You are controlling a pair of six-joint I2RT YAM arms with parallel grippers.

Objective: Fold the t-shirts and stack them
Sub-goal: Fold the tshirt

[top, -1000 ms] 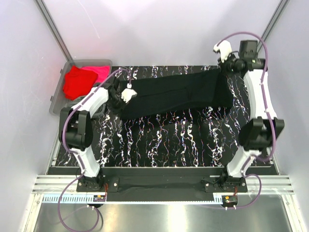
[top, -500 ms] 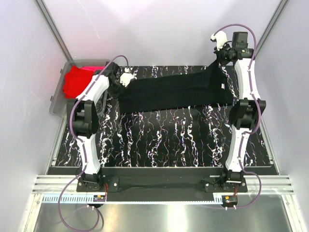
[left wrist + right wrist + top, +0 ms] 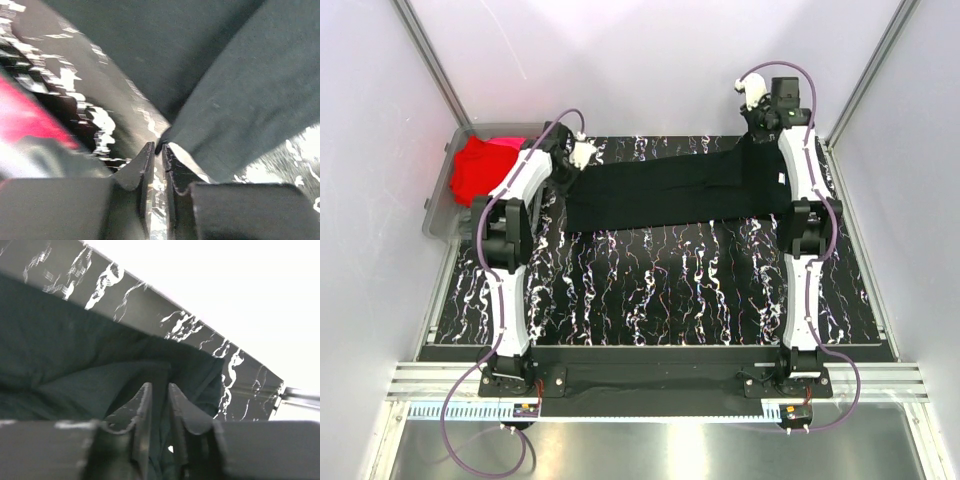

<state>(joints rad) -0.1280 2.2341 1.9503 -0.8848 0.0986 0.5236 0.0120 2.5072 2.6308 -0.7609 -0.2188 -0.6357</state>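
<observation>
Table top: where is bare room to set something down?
The near half of the black white-veined table, between the black cloth t-shirt and the arm bases, lies bare. The far strip is crowded; the grey plastic bin holds red cloth.

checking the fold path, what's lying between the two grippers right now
The black t-shirt, spread in a long band across the far part of the table from the left gripper to the right gripper. The top view shows it.

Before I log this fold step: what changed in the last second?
Left gripper and right gripper moved toward the marbled black table's far edge, dragging the black cloth t-shirt back and straighter. The red cloth t-shirt in the grey plastic bin stayed.
</observation>
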